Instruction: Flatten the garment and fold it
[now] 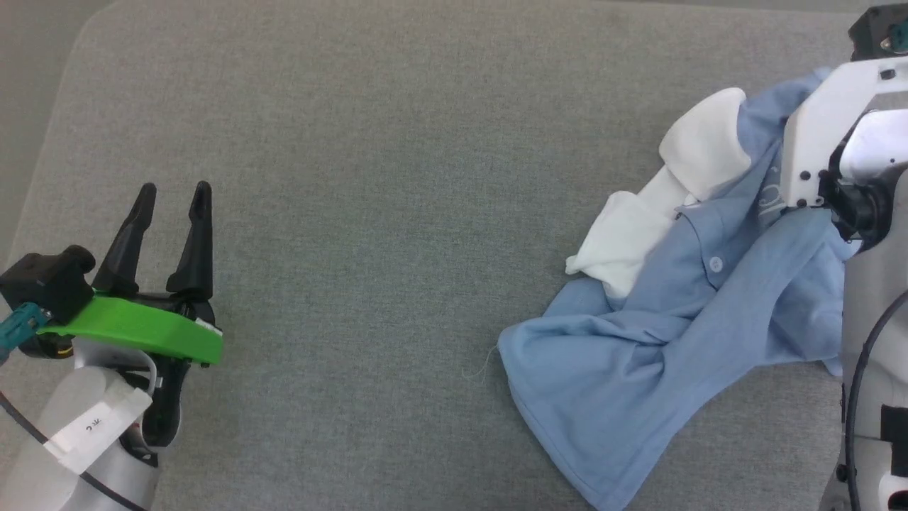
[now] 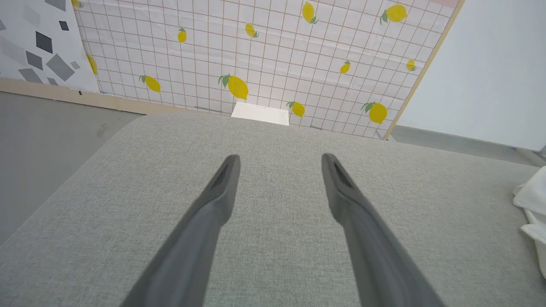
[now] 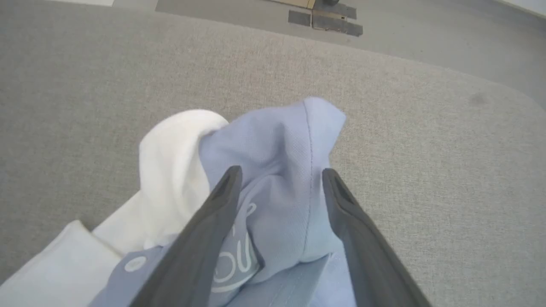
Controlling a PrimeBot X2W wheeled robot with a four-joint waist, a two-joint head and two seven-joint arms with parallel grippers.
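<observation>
The garment (image 1: 674, 341) is a light blue polo shirt with a white collar (image 1: 699, 152), lying crumpled at the right of the grey cushion (image 1: 390, 213). One white button (image 1: 716, 264) shows on its placket. My right gripper (image 3: 279, 172) hangs over the shirt's upper part, its fingers spread wide on either side of a raised blue fold (image 3: 277, 136) beside the cursive logo (image 3: 239, 260). In the head view the right arm's white wrist (image 1: 816, 142) covers that spot. My left gripper (image 1: 174, 190) stands open and empty far to the left, over bare cushion (image 2: 279, 160).
The cushion's rounded left edge (image 1: 50, 142) drops to grey floor (image 2: 42, 128). Beyond its far edge stands a checked sheet with lemons (image 2: 264, 55) and a small white block (image 2: 260, 113). A bit of the white collar (image 2: 533, 204) shows at the right of the left wrist view.
</observation>
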